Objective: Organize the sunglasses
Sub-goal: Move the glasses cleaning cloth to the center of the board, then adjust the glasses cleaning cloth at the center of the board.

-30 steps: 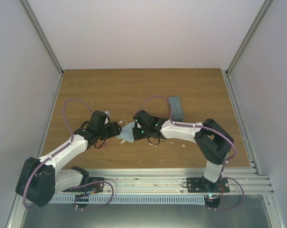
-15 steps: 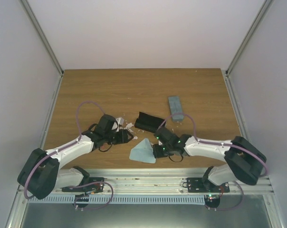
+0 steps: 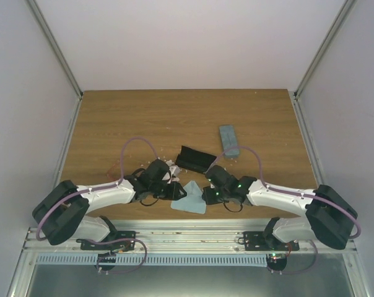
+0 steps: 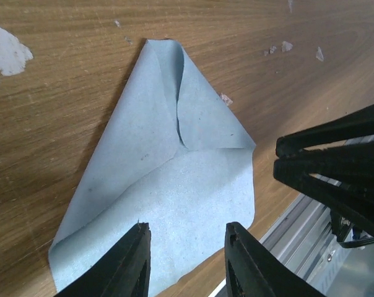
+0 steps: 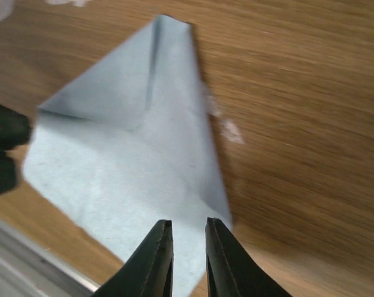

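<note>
Plainly, both arms are busy with the cloth [image 3: 190, 199] rather than the sunglasses, and no pair can be made out in any view. They may sit inside or behind the black case [image 3: 195, 159] near the middle of the bench [image 3: 143, 117], or under an arm; the views do not show which. A grey-blue case [image 3: 229, 140] lies further back, toward the right edge.

The cloth lies flat just inside the near edge, about midway along it, with two corners folded over. The left fingers [image 4: 134, 263] hang over its left side, moderately parted, with nothing between them. The right fingers [image 5: 157, 257] hover over its right side, parted by only a narrow slit through which the cloth shows — they grip nothing either. The two sets of tips face each other across the cloth, near but apart.

As a judgement, sunglasses should handle as light and delicate. The lenses are smooth and easy to scratch or smear, the temples swing on loose hinges, and the frame would twist under a hard pinch. The safest hold is likely the bridge, or a temple close to its hinge — never the lens faces. The cloth is thin and limp, so it would need pinching at a corner or at the raised fold.
</note>
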`<act>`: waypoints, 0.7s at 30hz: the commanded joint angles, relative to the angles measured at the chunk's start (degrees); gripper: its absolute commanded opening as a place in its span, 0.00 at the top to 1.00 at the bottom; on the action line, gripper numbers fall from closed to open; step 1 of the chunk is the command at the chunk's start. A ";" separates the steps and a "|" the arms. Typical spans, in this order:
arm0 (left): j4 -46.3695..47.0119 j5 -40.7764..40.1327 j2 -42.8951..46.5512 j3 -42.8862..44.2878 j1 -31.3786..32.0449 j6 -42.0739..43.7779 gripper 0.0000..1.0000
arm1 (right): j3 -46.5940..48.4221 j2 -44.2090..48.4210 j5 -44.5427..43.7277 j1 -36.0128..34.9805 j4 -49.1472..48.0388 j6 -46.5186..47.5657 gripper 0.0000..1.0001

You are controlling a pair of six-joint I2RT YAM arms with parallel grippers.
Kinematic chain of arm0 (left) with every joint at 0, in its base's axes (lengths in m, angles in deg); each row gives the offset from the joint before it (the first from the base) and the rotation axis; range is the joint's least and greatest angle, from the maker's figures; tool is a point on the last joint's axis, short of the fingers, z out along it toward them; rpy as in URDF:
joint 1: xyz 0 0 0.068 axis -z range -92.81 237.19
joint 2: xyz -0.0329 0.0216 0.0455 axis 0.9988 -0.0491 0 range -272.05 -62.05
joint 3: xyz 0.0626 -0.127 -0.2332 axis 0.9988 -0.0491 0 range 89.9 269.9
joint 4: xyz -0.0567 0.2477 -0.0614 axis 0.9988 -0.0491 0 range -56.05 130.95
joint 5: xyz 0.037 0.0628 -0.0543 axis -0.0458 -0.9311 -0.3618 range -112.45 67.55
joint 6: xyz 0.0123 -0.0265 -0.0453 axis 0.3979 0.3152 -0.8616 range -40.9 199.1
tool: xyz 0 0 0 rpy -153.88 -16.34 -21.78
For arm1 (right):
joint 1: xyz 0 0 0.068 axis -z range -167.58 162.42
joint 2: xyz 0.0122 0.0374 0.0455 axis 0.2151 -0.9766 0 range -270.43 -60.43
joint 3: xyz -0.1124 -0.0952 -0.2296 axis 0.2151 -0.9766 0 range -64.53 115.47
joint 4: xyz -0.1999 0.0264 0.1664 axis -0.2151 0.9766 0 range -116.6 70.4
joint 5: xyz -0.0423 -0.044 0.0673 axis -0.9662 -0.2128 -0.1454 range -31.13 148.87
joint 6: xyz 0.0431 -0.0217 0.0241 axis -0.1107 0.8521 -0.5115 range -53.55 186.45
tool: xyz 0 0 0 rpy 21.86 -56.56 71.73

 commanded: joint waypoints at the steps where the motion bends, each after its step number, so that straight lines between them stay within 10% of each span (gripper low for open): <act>1: 4.23 -0.98 -2.13 -0.41 1.37 -1.63 0.67 | -0.28 -1.37 5.93 -0.81 -7.62 2.53 0.85; 11: -2.08 -9.36 -5.38 0.68 1.59 -3.36 0.72 | 1.96 -10.39 6.55 -0.97 -11.25 3.62 0.88; 21: -5.32 -11.66 -6.20 -0.20 1.58 -3.50 0.73 | 3.51 -11.41 -14.87 -0.92 -1.10 -4.94 0.88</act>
